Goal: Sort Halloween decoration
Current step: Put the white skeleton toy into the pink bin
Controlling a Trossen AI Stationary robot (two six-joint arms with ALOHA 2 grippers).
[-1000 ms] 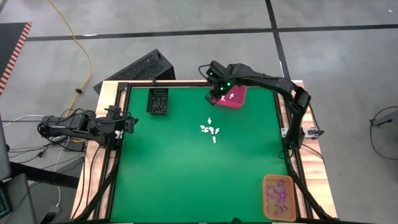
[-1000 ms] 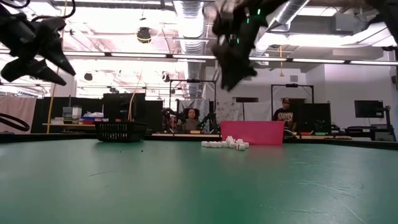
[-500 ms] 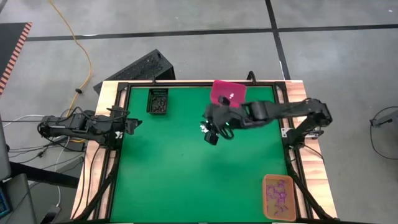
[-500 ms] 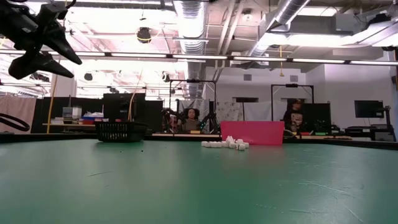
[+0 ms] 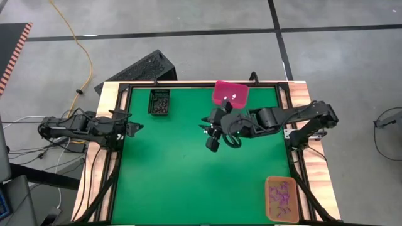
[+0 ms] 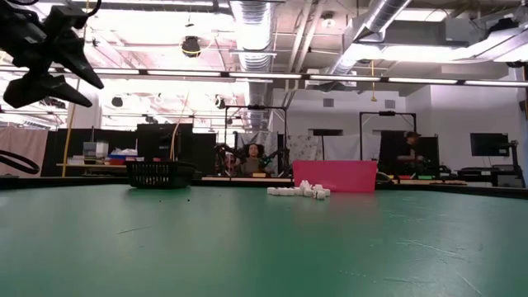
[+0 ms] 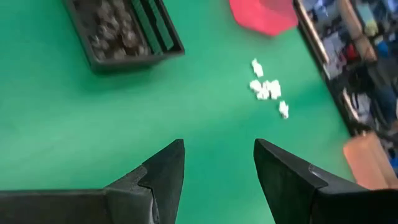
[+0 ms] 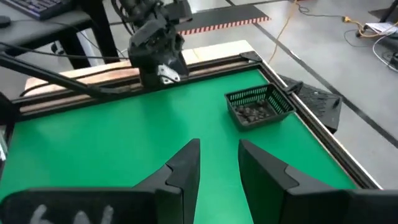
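High view: right pincer (image 5: 211,144) hangs over the middle of the green surface (image 5: 169,182), fingers a little apart and nothing between them that can be made out. White trinkets (image 5: 205,129) lie just beside it, partly hidden under the arm, with the pink bin (image 5: 230,93) beyond them at the far edge. Black bin (image 5: 159,102) sits well apart toward the left arm; orange bin (image 5: 280,197), holding purple pieces, sits at the near right corner. Step in hand, judged: coming in for a white piece. Next move calls for lowering onto one trinket at the cluster's edge. Left pincer (image 5: 130,126) waits at the surface's left edge.

Low view: trinkets form a small heap in front of the pink bin, broad bare surface on the near side; the right pincer does not show.

Left wrist view: fingers apart and empty; trinkets well ahead, the black bin off to one side.

Right wrist view: fingers (image 8: 185,168) stand narrowly apart, empty, above open green; the raised frame is far off, so room to descend looks ample.
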